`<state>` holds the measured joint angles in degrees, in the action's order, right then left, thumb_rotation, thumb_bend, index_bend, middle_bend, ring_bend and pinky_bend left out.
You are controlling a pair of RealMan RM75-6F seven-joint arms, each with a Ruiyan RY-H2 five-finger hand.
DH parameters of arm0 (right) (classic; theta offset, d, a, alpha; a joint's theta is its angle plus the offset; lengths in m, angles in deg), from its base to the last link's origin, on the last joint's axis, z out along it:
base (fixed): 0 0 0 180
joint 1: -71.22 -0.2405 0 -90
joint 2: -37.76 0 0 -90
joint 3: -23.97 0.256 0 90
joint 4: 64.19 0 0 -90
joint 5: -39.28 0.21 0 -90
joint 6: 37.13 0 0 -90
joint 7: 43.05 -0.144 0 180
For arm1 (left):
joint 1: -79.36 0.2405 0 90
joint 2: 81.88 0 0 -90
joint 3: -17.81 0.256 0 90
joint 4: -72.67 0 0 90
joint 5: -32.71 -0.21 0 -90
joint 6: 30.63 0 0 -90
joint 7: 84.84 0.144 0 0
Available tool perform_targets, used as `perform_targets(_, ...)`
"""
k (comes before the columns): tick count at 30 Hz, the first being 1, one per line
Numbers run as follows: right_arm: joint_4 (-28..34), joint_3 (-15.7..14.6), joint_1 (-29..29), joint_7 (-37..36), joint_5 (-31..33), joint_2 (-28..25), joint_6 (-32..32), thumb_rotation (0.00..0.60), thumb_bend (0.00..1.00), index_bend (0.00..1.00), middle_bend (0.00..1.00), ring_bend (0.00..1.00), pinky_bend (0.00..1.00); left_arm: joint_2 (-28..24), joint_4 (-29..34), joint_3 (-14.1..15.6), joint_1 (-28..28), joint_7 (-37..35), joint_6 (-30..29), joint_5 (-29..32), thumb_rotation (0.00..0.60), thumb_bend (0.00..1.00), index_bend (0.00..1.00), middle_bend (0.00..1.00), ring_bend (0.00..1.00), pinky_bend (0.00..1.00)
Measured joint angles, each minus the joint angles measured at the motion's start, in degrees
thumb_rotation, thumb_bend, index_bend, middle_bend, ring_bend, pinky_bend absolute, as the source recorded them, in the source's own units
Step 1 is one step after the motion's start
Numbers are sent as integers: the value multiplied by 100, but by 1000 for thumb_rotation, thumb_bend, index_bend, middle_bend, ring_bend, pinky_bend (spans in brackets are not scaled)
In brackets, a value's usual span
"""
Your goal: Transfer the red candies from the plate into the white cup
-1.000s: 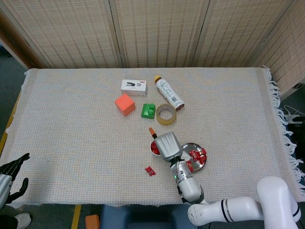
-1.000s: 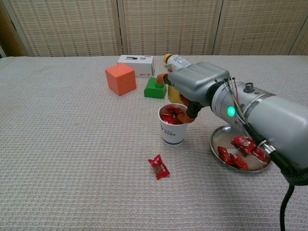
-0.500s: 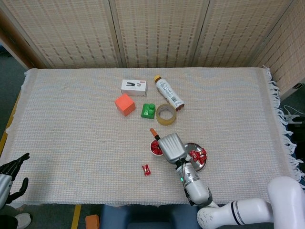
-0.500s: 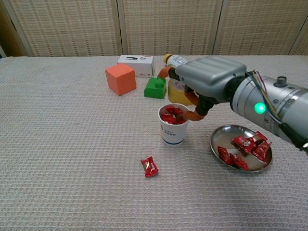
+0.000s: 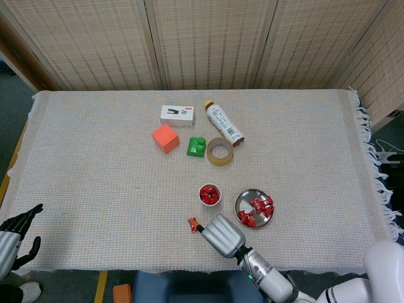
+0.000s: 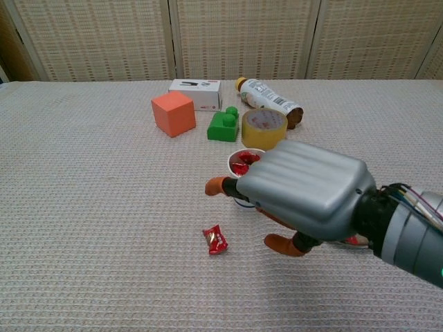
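Note:
The white cup (image 5: 209,194) stands upright near the table's middle front, with red candies showing at its top. To its right, the round metal plate (image 5: 247,198) holds several red candies (image 5: 259,207). One loose red candy (image 5: 192,223) lies on the cloth in front of the cup. My right hand (image 5: 221,235) hovers near the front edge, just right of that candy, fingers apart and holding nothing. In the chest view my right hand (image 6: 304,197) covers the plate and part of the cup (image 6: 242,162), with the loose candy (image 6: 215,239) to its lower left. My left hand (image 5: 17,231) hangs off the table's front left corner, empty.
At the back stand a white box (image 5: 177,115), a lying bottle (image 5: 223,123), an orange cube (image 5: 165,137), a green block (image 5: 197,146) and a roll of yellow tape (image 5: 220,151). The table's front edge runs just in front of my right hand.
My right hand has drawn back from over the cup toward the front edge, ending beside the loose candy. That candy has shifted a little to the left. The left hand has stayed put.

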<state>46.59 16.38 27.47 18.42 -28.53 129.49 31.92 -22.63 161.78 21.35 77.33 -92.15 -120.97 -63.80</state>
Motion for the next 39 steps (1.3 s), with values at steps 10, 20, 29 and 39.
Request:
perform_targets(10, -1057, 382, -92, 457, 774, 1049, -342, 600, 252, 308, 791, 743, 997, -39, -27, -3, -5, -135, -17, -3, 600, 540, 10, 155, 213, 284)
perform_targets(20, -1774, 809, -231, 480, 1233, 1678, -554, 600, 252, 332, 791, 751, 997, -71, -62, -4, 9, -281, -77, -17, 600, 539, 11, 154, 213, 284)
perform_targets(29, -2054, 968, -287, 332, 1253, 1845, -588, 600, 252, 482, 791, 771, 1000, -83, -76, -5, 4, -330, -75, -15, 600, 539, 10, 155, 213, 284)
perform_targets(39, -2372, 1063, -346, 388, 1315, 2100, -555, 600, 252, 497, 791, 776, 1000, -99, -85, -3, 16, -381, -107, -24, 600, 539, 11, 154, 214, 285)
